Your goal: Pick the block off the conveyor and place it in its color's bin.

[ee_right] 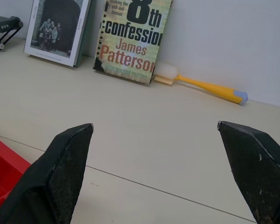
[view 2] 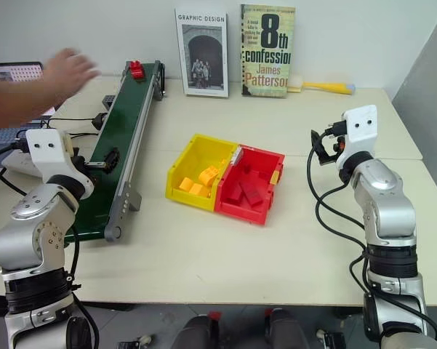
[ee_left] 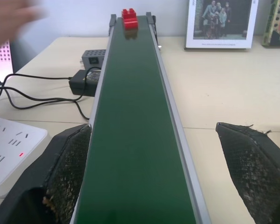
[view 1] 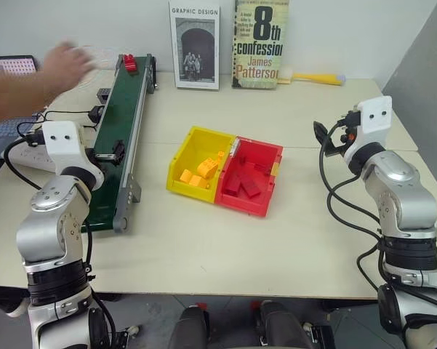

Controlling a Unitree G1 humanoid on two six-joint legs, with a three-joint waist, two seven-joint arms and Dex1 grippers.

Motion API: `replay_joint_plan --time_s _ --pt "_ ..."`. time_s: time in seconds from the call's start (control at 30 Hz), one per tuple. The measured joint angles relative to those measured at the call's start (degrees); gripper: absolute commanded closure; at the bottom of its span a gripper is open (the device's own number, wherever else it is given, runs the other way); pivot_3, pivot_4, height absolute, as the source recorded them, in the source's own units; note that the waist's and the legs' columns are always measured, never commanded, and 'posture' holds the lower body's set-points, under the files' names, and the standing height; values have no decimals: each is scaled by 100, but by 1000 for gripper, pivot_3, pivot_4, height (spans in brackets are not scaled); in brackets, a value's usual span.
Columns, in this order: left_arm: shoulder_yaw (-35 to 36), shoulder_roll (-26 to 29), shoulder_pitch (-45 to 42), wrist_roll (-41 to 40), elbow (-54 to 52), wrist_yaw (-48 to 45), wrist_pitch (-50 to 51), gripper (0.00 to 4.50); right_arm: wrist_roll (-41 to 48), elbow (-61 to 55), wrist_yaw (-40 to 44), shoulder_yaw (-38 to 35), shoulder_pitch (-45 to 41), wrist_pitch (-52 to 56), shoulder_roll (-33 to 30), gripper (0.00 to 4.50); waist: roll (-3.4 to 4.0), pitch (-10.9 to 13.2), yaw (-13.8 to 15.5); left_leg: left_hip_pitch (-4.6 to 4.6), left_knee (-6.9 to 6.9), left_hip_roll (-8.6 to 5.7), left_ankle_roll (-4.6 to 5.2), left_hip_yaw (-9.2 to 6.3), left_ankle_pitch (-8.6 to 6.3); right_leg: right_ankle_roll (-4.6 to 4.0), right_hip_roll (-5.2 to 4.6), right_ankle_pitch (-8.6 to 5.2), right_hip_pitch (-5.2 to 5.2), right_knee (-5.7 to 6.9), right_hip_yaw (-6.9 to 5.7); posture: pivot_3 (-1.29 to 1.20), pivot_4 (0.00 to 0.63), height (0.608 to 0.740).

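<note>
Block (view 1: pixel 129 62): small bright red plastic brick, studs up, sitting on the far end of the conveyor (view 1: pixel 118 138); at this range its long axis cannot be told. Head view: conveyor is a long narrow dark green belt with grey metal rails, long axis running near to far along the left of the pale table (view 1: pixel 276 240). A person's hand (view 1: pixel 67 65), blurred, hovers just left of the far belt end, apart from the block. Mid-table stands the bin (view 1: pixel 256 179), a red open-topped plastic tray holding red bricks, joined on its left to a yellow tray (view 1: pixel 198 161) with yellow-orange bricks. Two books (view 1: pixel 259 43) lean on the far wall; a yellow-handled brush (view 1: pixel 313 77) lies to their right. Left gripper (view 1: pixel 110 152) sits over the near half of the belt; right gripper (view 1: pixel 321 134) hangs right of the bin, well apart from it.

Left wrist view: block (ee_left: pixel 129 19) is at the belt's far end, square to it, with bare belt between it and the gripper. Rough-textured black fingers (ee_left: pixel 67 172) stand wide apart, straddling the belt, holding nothing. A black power adapter (ee_left: pixel 85 83) with cables lies beside the left rail.

Right wrist view: fingers (ee_right: pixel 65 173) are spread wide and empty over bare table; a corner of the bin (ee_right: pixel 3 173) shows.
</note>
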Motion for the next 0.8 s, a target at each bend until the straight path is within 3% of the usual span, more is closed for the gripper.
replay_joint_plan --time_s 0.53,0.8 --pt "54 -147 325 81 -268 375 92 34 2 32 137 82 -106 -6 29 0 0 0 0 0 0 0 0 0 0 0 -1 0 0 0 0 0 150 740" --pt "42 -227 271 94 -295 472 80 34 489 186 1332 203 -332 -41 -247 0 0 0 0 0 -1 -1 1 -1 -1 0 0 0 0 -1 -1 0 150 740"
